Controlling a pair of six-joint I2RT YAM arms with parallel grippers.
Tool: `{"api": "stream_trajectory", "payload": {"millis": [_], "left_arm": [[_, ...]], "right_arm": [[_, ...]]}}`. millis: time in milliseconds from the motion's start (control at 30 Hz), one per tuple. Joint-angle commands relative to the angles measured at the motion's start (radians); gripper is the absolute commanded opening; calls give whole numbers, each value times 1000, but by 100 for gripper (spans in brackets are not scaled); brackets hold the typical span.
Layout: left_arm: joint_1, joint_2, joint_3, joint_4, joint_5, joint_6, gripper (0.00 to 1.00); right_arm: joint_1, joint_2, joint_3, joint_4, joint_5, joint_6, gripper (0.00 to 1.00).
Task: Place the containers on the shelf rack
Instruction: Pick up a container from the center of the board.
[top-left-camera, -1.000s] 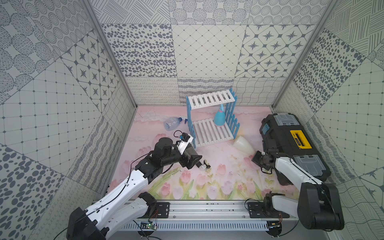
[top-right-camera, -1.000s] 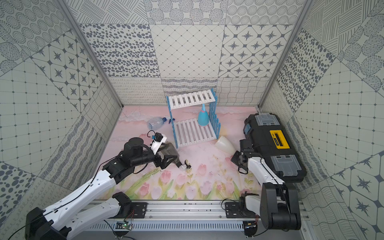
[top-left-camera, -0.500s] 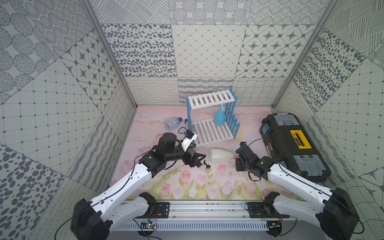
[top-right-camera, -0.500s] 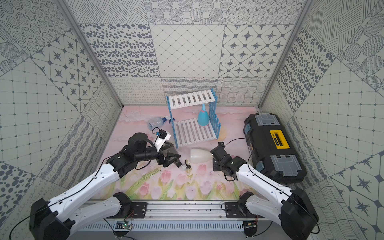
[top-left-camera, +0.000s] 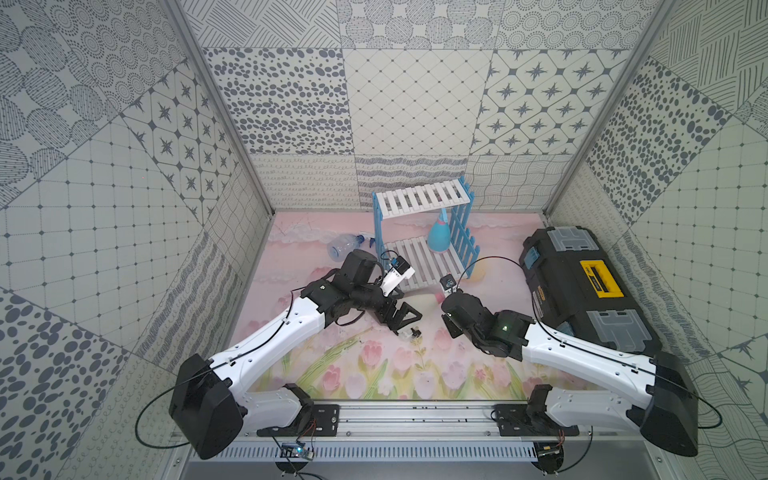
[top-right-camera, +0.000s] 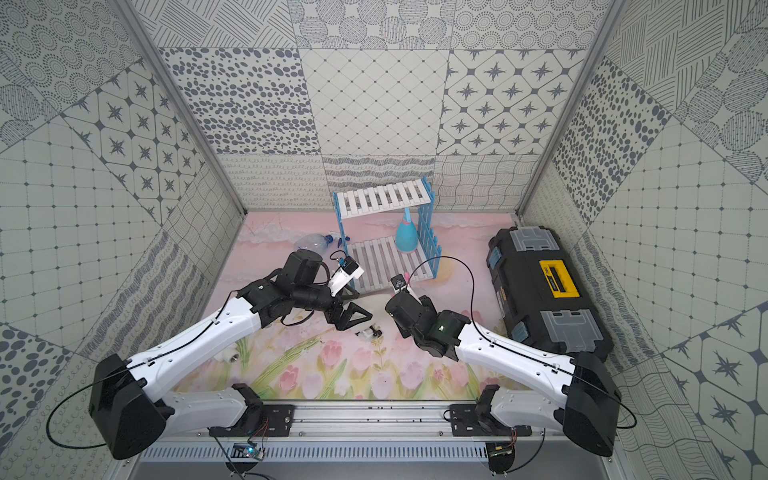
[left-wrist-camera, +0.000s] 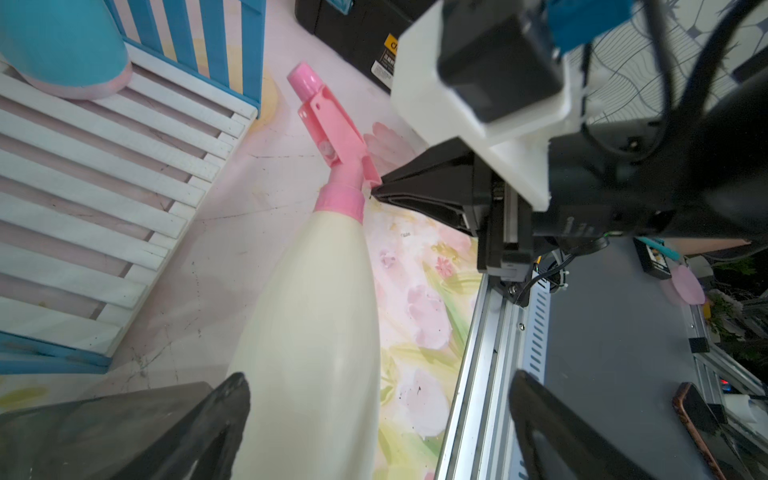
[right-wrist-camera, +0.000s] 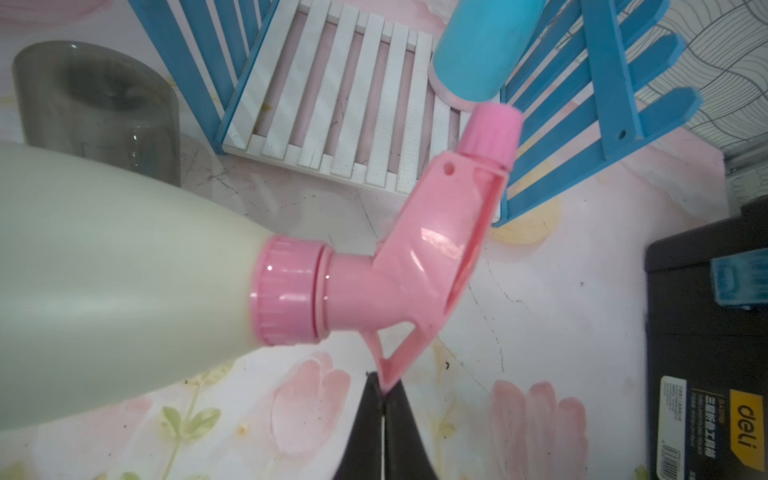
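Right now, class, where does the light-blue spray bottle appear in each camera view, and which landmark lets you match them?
In both top views: the light-blue spray bottle stands upright near mid-picture on the shelf rack's lower slats, beside the picket panel.
Left wrist: only its base shows, cut by the picture's edge.
Right wrist: only its lower body shows, likewise cut off.
Shared landmark: those white slats under it.

Milky-white bottle (right-wrist-camera: 104, 257), seemingly smoky-grey bottle (right-wrist-camera: 95, 108)

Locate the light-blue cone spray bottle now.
In a top view the light-blue bottle stands upright on the lower board of the shelf rack, at the back, beside the picket panel on the robot's right.
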Motion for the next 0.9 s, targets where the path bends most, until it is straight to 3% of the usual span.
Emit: {"api": "stream_trajectory", "payload": {"millis": [0, 200, 667, 867], "left_arm": [[-17, 46, 43, -212, -70, 119, 99], [-49, 69, 53, -219, -189, 160, 99], [-53, 142, 60, -223, -136, 192, 98], [-54, 135, 48, -188, -94, 189, 74]], "right_arm": [[7, -7, 38, 55, 42, -51, 0], [23, -30, 41, 78, 31, -122, 0], [51, -86, 26, 120, 48, -198, 0], [52, -72, 24, 120, 51, -208, 0]]}}
